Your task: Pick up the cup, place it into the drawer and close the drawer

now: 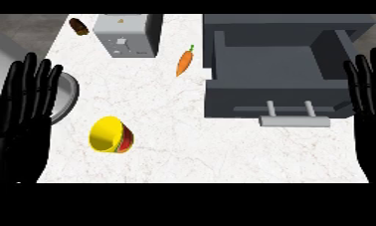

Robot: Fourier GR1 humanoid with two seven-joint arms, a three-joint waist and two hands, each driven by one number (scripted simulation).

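A yellow cup (110, 135) with a red band lies on its side on the white marbled counter (191, 145), low and left of centre. The dark grey drawer (275, 65) stands pulled open at the right, its inside bare, with a light grey handle (294, 120) at its front. My left hand (28, 105) rests open at the left edge, fingers up, a short way left of the cup. My right hand (361, 95) rests open at the right edge, beside the drawer's right wall. Neither hand touches anything.
A carrot (184, 62) lies between the drawer and a grey toaster (129, 35) at the back. A small brown object (79, 26) sits at the back left. A metal bowl's rim (67, 95) shows behind my left hand.
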